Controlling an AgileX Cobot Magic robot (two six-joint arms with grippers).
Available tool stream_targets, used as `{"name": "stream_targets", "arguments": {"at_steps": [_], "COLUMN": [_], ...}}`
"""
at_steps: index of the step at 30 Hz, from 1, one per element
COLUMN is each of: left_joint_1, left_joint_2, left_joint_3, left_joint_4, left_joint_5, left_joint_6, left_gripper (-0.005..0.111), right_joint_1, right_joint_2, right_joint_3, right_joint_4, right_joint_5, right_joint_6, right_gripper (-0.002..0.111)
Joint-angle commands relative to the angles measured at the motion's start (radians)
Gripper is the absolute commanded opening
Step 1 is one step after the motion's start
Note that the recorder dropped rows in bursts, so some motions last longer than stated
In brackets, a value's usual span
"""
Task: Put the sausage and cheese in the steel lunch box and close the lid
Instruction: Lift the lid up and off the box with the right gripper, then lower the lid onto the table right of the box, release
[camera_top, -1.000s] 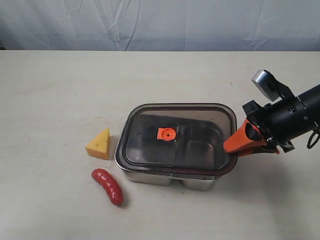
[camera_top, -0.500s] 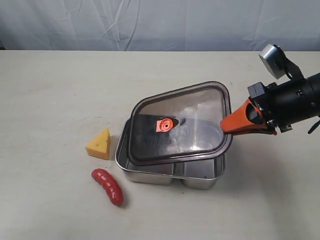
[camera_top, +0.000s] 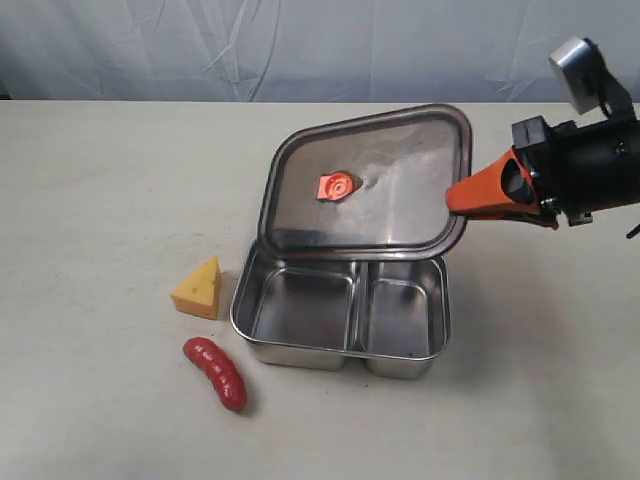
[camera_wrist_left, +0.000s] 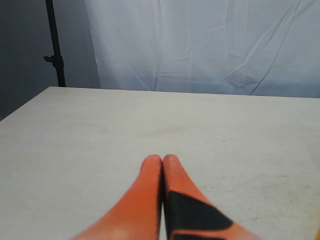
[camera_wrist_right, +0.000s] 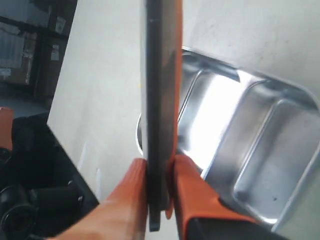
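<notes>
Table (camera_top: 100, 180) is carrying the lunch box (camera_top: 300, 355). Right gripper (camera_top: 452, 198) is pinching the lid (camera_top: 390, 170) above it, left gripper (camera_wrist_left: 162, 159) is sitting pressed together.

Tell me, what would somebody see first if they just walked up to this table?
Probably the dark lid held tilted in the air by the right gripper, pinching its right edge. Just below sits the shiny lunch box, open, both compartments empty. Left of the box lie a yellow cheese wedge and a red sausage.
</notes>
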Motion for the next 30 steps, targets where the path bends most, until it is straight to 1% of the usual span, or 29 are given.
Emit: {"name": "stream_targets", "arguments": {"at_steps": [1, 3, 6, 9, 10, 11, 12, 13, 14, 15, 17, 19, 21, 23, 25, 30], "left_joint_1": [-0.004, -0.004, -0.004, -0.004, -0.004, -0.004, -0.004, -0.004, -0.004, -0.004, -0.004, -0.004, -0.004, -0.004, -0.004, -0.004], "left_joint_2": [-0.004, -0.004, -0.004, -0.004, -0.004, -0.004, -0.004, -0.004, -0.004, -0.004, -0.004, -0.004, -0.004, -0.004, -0.004, -0.004], "left_joint_3": [0.004, 0.004, 0.004, 0.004, 0.004, 0.004, 0.004, 0.004, 0.004, 0.004, 0.004, 0.004, 0.004, 0.004, 0.004, 0.004], "left_joint_4": [0.004, 0.004, 0.004, 0.004, 0.004, 0.004, 0.004, 0.004, 0.004, 0.004, 0.004, 0.004, 0.004, 0.004, 0.004, 0.004], "left_joint_5": [-0.006, -0.006, -0.006, -0.006, -0.006, -0.006, -0.006, -0.006, -0.006, -0.006, -0.006, -0.006, -0.006, -0.006, -0.006, -0.008], "left_joint_6": [-0.004, -0.004, -0.004, -0.004, -0.004, -0.004, -0.004, -0.004, -0.004, -0.004, -0.004, -0.004, -0.004, -0.004, -0.004, -0.004], "left_gripper": [0.0, 0.0, 0.0, 0.0, 0.0, 0.0, 0.0, 0.0, 0.0, 0.0, 0.0, 0.0, 0.0, 0.0, 0.0, 0.0], "right_joint_1": [-0.09, -0.13, -0.164, -0.164, -0.151, -0.141, -0.113, -0.092, -0.044, -0.014, 0.112, 0.208, 0.297, 0.361, 0.41, 0.458], "right_joint_2": [-0.076, -0.116, -0.176, -0.232, -0.257, -0.269, -0.287, -0.291, -0.296, -0.296, -0.296, -0.296, -0.296, -0.296, -0.296, -0.296], "right_joint_3": [-0.039, -0.071, -0.128, -0.177, -0.195, -0.198, -0.198, -0.198, -0.198, -0.198, -0.198, -0.198, -0.186, -0.162, -0.119, -0.028], "right_joint_4": [-0.004, -0.05, -0.188, -0.406, -0.534, -0.592, -0.69, -0.749, -0.856, -0.923, -1.158, -1.353, -1.52, -1.607, -1.628, -1.617], "right_joint_5": [-0.039, -0.039, -0.081, -0.18, -0.209, -0.22, -0.237, -0.247, -0.267, -0.273, -0.269, -0.25, -0.209, -0.179, -0.173, -0.188], "right_joint_6": [-0.013, -0.013, 0.021, 0.108, 0.162, 0.176, 0.19, 0.202, 0.22, 0.232, 0.278, 0.373, 0.421, 0.45, 0.457, 0.468], "right_gripper": [-0.001, -0.001, -0.001, -0.001, -0.001, -0.001, -0.001, -0.001, -0.001, -0.001, -0.001, -0.001, -0.001, -0.001, -0.001, -0.001]}}
